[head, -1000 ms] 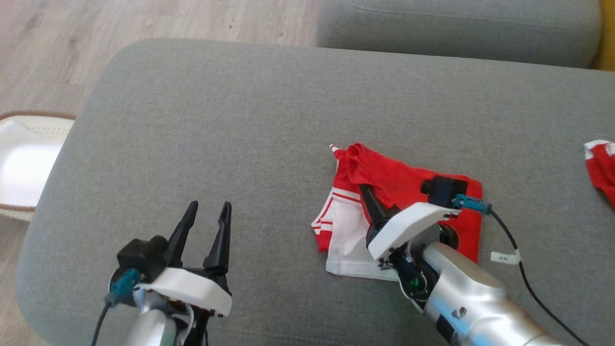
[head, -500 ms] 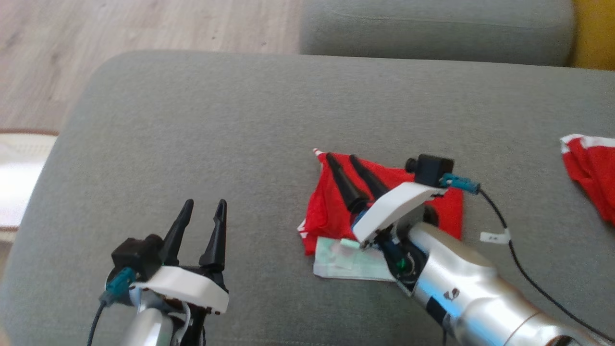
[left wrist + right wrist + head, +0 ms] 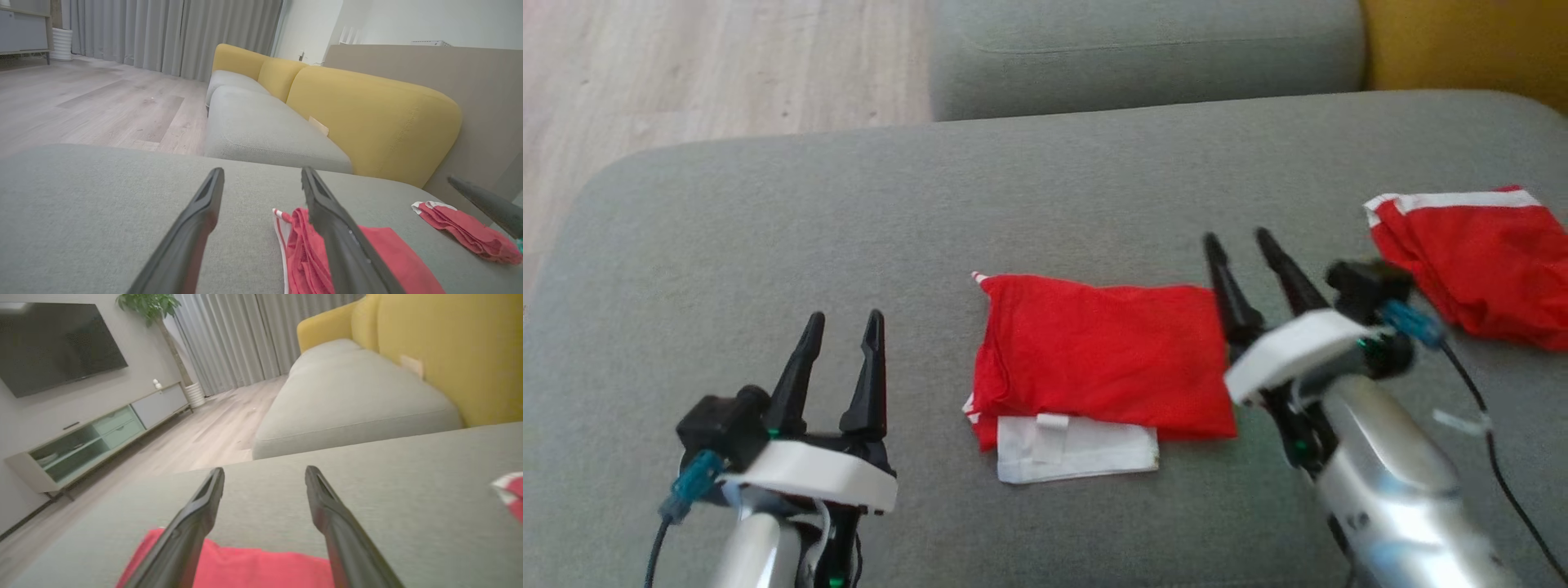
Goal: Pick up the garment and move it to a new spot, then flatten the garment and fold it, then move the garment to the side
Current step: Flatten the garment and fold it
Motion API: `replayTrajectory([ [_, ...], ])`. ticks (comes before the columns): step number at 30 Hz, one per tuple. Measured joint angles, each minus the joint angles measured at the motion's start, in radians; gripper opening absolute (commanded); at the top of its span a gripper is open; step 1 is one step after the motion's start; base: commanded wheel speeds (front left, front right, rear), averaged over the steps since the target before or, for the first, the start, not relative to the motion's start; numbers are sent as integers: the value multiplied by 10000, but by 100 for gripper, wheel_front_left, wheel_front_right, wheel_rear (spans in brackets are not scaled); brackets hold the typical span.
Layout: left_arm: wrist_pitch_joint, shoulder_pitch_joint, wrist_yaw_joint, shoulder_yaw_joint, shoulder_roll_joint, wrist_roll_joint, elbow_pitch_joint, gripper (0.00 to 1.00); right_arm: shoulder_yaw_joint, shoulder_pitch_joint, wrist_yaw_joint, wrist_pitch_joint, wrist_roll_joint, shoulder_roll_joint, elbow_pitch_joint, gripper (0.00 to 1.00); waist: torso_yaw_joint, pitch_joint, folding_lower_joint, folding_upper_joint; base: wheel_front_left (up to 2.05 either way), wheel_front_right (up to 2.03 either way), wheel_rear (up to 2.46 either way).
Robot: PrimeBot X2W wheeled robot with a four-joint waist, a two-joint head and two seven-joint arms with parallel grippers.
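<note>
Your red garment point(image 3: 1098, 363) lies folded on the grey sofa cushion point(image 3: 768, 229) between left gripper point(image 3: 845, 314) and right gripper point(image 3: 1240, 237), both spread and empty; fold looks done, you've only the side move left.

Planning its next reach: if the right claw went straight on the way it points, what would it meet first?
Probably the bare grey cushion. The open right claw points past the folded red garment below it, toward the sofa seat beyond. How high it hangs is unclear.
</note>
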Motion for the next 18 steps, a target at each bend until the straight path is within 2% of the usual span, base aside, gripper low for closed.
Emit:
replayTrajectory([
  [3,0,0,54,67,-4,2,-173,100,-1080,863,0,-2,-1534,-107,-878,100,-206,-11,0,0,0,0,0],
  [7,0,1,90,127,-4,2,-253,100,-2347,1853,0,-23,-2882,-63,-1956,100,-351,-24,0,0,0,0,0],
  [9,0,5,90,142,-2,2,-332,100,-2871,2317,0,-25,-3175,67,-2387,100,-386,-32,0,0,0,0,0],
  [18,0,254,96,161,-2,136,-493,100,-3542,3513,0,-27,-3939,280,-3605,100,-495,1,0,0,0,0,0],
])
